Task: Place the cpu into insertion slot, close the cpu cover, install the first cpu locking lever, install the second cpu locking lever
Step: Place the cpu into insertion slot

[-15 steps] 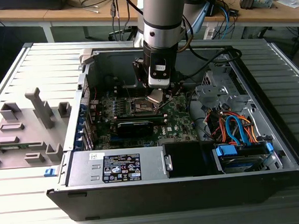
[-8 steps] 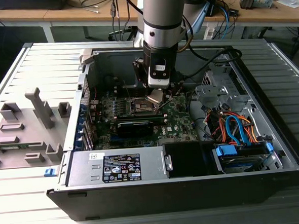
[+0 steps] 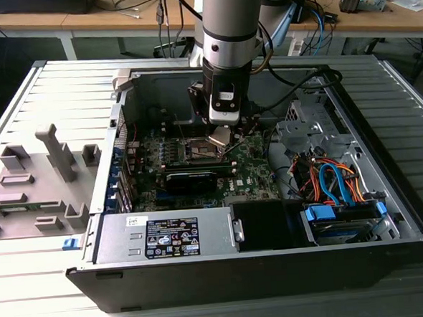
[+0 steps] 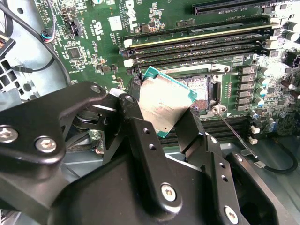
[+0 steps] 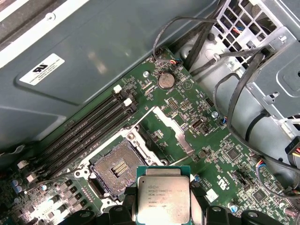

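Note:
My gripper hangs inside the open computer case, shut on the cpu. The cpu is a square chip with a silver top and green rim, held tilted by two opposite edges between the black fingers. It hovers just above and beside the insertion slot, a dark square socket with a silvery border, which lies bare. The cpu cover, a thin metal frame, stands swung open beside the socket. A thin wire locking lever sticks out, released, next to the insertion slot.
Long black memory slots run beside the socket. A black card lies near it. The power supply, a drive cage with coloured cables and loose black cables crowd the case. A grey fixture sits at the exterior view's left.

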Motion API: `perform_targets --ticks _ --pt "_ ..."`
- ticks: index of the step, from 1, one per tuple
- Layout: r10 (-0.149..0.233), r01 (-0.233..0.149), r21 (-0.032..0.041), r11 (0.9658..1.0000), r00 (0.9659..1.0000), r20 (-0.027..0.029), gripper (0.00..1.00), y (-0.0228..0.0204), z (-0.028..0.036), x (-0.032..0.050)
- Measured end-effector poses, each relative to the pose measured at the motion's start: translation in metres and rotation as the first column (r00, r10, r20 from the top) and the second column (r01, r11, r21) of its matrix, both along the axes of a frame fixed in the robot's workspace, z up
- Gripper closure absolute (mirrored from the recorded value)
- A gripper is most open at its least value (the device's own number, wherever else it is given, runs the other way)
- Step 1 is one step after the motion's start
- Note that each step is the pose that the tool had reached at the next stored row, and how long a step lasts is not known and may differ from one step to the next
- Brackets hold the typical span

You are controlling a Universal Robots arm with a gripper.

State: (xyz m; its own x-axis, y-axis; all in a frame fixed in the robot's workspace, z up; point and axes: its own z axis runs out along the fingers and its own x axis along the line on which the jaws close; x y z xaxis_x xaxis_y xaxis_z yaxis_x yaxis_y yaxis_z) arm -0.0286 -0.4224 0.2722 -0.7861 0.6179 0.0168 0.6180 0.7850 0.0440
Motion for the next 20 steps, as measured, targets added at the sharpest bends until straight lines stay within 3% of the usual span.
perform_targets --ticks 20 --pt "-0.015 0.015 0.0000 0.9999 0.9999 0.0000 0.45 0.0000 0.0000 0.0000"
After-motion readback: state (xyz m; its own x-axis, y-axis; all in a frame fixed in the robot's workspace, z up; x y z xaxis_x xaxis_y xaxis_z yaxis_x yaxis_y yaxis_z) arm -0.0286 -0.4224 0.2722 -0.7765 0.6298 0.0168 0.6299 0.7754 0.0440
